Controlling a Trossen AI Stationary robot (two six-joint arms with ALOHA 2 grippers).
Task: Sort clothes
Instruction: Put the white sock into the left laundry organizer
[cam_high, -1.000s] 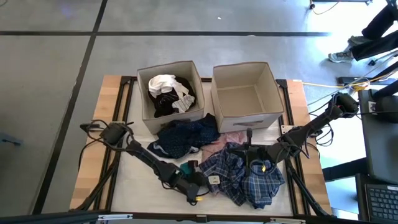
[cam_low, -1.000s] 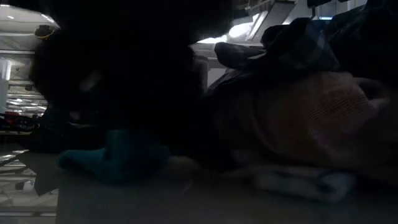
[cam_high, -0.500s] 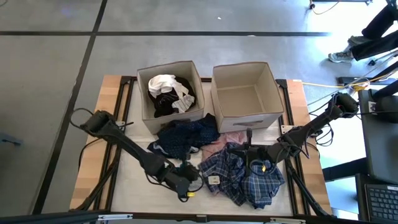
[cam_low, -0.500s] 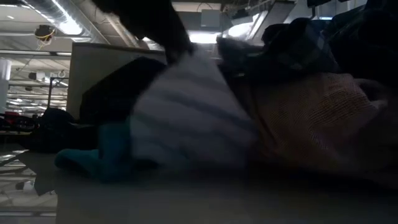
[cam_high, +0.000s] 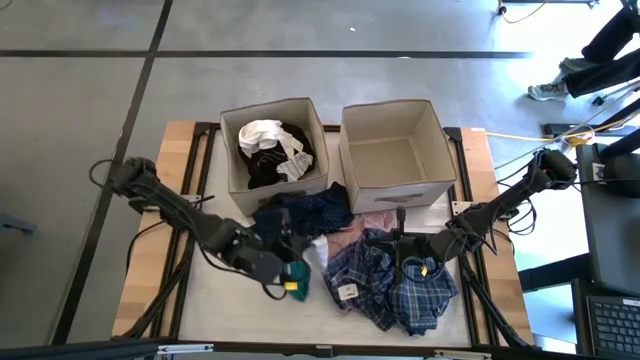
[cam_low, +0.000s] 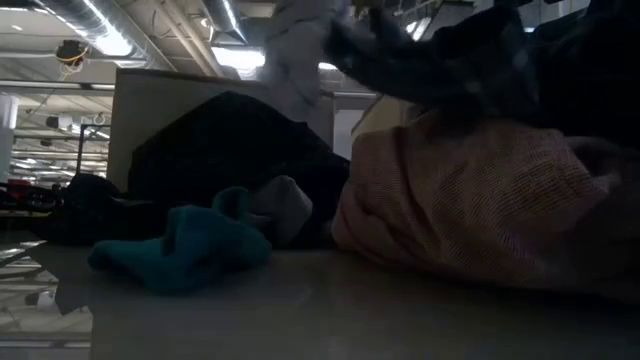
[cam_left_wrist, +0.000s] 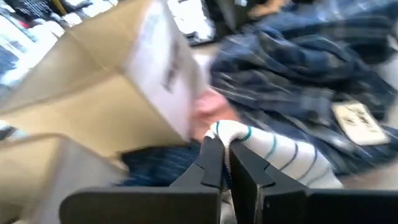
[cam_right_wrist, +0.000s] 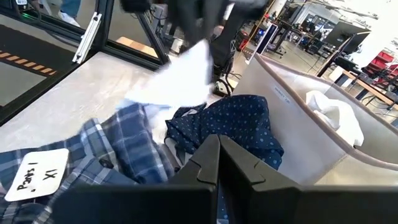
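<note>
Left arm lifts a striped sock by the boxes

The left arm (cam_high: 190, 218) stretches over the bench (cam_high: 225, 300). Its fingers (cam_left_wrist: 211, 163), in front of the left box (cam_high: 275, 150), pinch the striped sock (cam_left_wrist: 273, 155). The right gripper (cam_high: 400, 238) hovers over the plaid shirt (cam_high: 400, 285), fingers together, holding nothing.

Two dark jointed arms, black cables, narrow dark fingers (cam_left_wrist: 214, 163).

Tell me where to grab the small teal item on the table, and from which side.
Take the teal item at its raised middle hump, coming straight down from above. It lies loose on the bare table just in front of the left gripper, which is shut on the striped sock. The right gripper hovers over the plaid pile, so it looks better placed.
</note>
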